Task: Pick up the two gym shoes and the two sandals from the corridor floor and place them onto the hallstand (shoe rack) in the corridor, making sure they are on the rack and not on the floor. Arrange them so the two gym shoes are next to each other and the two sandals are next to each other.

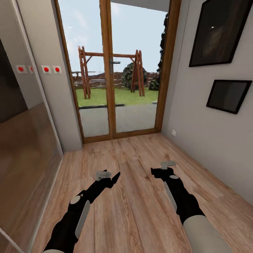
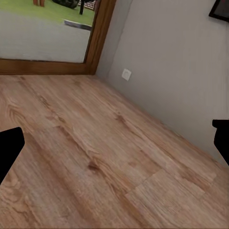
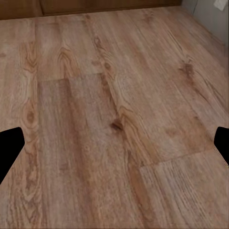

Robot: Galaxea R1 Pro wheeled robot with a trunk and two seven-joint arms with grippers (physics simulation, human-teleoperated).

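Wood-plank floor [image 1: 137, 196] runs from near to a far glass door [image 1: 116, 70] in a wooden frame; a grey wall with two dark pictures [image 1: 219, 33] stands right, a glossy panel [image 1: 24, 147] left. Left tool [image 1: 114, 179] and right tool [image 1: 158, 171] hover over the floor, both spread wide with nothing between the fingers. Beyond the glass lie grass and a wooden swing frame [image 1: 110, 72].

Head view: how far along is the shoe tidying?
Nothing looks done from here. Both grippers, left and right, hang with jaws open and empty over the light brown wood-plank floor, facing the wood-framed glass door. Finding the shoes and sandals, then racking them, is left.
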